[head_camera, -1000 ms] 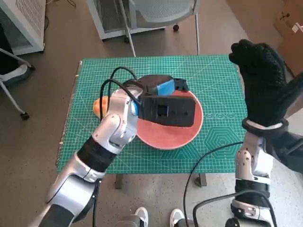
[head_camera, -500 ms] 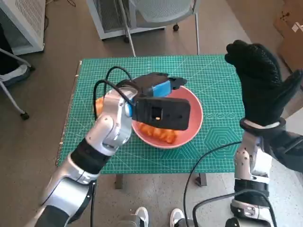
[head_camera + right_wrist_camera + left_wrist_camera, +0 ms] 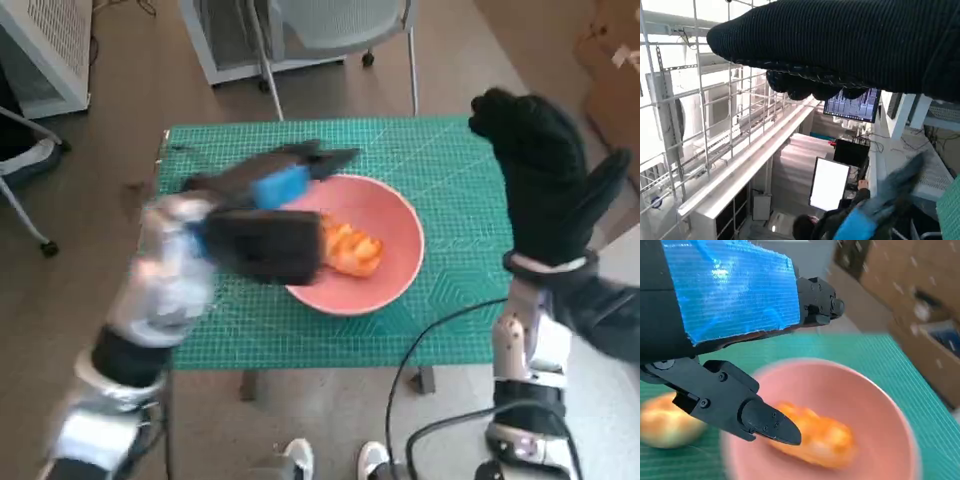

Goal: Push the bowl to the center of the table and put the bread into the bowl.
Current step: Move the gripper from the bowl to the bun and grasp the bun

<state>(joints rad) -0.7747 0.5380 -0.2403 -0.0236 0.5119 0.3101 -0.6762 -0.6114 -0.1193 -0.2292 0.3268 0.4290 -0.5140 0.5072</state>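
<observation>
While the pink bowl (image 3: 375, 262) sits near the middle of the green cutting mat (image 3: 455, 290) covering the table, an orange piece of bread (image 3: 350, 248) lies inside it; the left wrist view shows a second, paler piece of bread (image 3: 667, 421) on the mat just outside the bowl's rim; the left hand (image 3: 270, 185), black with blue tape, is blurred above the bowl's left edge, its fingers (image 3: 762, 420) apart and holding nothing; the right hand (image 3: 540, 175), in its black glove, is raised upright over the mat's right edge, spread and empty; a person (image 3: 807, 227) sits by screens in the right wrist view.
</observation>
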